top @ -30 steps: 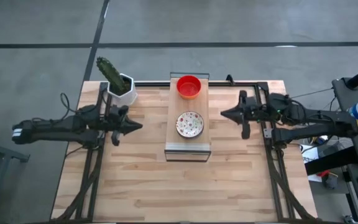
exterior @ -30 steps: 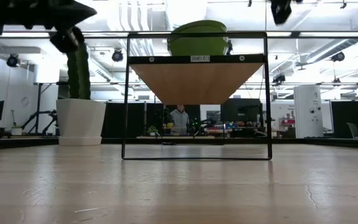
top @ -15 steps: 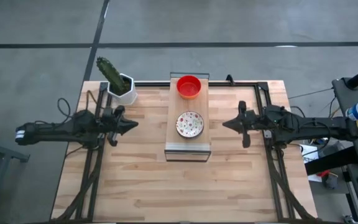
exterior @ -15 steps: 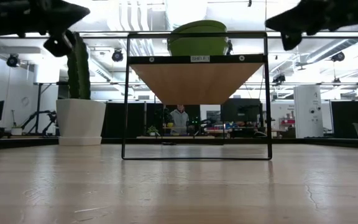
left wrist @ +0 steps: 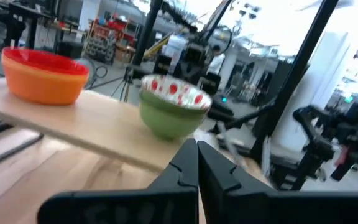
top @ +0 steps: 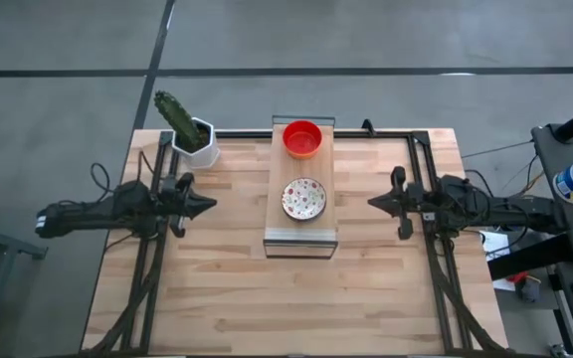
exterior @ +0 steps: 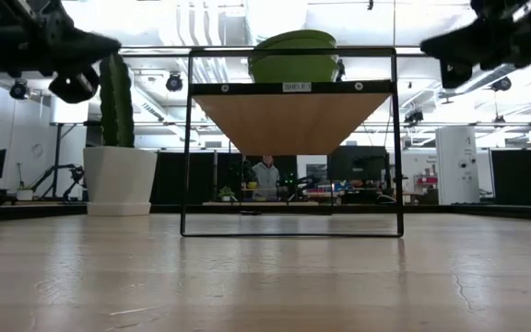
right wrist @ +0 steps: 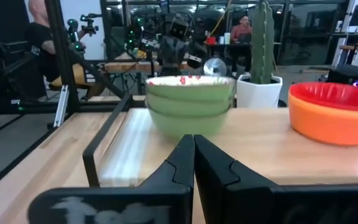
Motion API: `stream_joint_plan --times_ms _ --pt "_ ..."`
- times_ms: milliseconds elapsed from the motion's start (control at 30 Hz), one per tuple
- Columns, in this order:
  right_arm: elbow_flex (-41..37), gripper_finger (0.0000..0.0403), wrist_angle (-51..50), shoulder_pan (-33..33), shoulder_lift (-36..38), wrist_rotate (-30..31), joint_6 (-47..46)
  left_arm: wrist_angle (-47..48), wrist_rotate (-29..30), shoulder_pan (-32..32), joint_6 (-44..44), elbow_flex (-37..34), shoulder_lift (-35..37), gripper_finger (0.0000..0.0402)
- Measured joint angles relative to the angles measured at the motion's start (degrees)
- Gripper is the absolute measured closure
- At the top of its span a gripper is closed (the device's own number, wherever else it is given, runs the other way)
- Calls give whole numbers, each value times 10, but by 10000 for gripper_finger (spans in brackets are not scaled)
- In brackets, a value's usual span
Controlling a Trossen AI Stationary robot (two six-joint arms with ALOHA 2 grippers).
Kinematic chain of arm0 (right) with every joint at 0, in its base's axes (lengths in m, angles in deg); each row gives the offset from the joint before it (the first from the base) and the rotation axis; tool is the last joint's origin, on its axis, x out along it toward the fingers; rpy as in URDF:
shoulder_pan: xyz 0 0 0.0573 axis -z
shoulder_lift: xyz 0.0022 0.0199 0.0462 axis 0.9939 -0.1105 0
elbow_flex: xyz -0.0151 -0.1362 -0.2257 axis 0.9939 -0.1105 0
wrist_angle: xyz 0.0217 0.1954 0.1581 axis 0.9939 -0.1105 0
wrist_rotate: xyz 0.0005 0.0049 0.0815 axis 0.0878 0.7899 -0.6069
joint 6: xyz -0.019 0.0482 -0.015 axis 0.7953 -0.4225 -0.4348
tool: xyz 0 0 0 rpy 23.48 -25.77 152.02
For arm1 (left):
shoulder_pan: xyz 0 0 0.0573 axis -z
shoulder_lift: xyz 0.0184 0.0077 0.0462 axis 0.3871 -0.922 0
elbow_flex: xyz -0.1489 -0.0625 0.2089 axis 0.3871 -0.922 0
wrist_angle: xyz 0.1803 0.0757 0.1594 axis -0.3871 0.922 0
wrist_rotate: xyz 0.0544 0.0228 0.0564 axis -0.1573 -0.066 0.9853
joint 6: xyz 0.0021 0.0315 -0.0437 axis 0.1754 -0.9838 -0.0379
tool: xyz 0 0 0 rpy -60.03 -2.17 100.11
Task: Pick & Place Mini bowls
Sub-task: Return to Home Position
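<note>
Bowls shelved, arms idle: the stack of patterned bowls (top: 304,199), white and red-speckled inside and green outside, sits at the middle of the raised shelf (top: 300,240) at the table's centre. The red bowl (top: 302,138), nested in an orange bowl (right wrist: 331,124) as the wrist views show, rests at the shelf's far end. How many bowls each pile holds cannot be counted for certain; at least two green rims show in the right wrist view. No bowl lies on the wooden table (top: 267,298) itself, so the placing looks finished, and what remains appears to be only parking the arms. The left gripper (top: 210,203) hovers above the boards well to the shelf's left, its fingers pressed together and holding nothing. The right gripper (top: 372,202) mirrors it on the shelf's right, likewise closed and empty. Both point inward at the shelf from a distance, touching neither it nor the bowls. A cactus (top: 175,114) in a white pot (top: 199,139) stands at the table's far-left corner, just beyond the left arm and near the shelf's far end. It seems the one thing a careless swing of that arm could catch. In the room behind, seen under the shelf in the low view, a person (exterior: 266,175) stands among benches and equipment, well away from the table
</note>
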Motion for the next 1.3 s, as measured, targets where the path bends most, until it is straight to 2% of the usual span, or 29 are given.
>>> stream_joint_plan --times_ms 433,600,867,1300 --pt "-131 394 66 0 106 9 -36 0 9 0 -1 -75 83 402" --pt "-130 394 38 0 112 7 -23 -2 11 0 -3 -86 88 402" --pt "-130 394 -25 0 108 7 77 27 27 0 0 -84 73 401" --pt "-130 394 -23 0 103 6 23 32 30 0 7 -84 73 401"
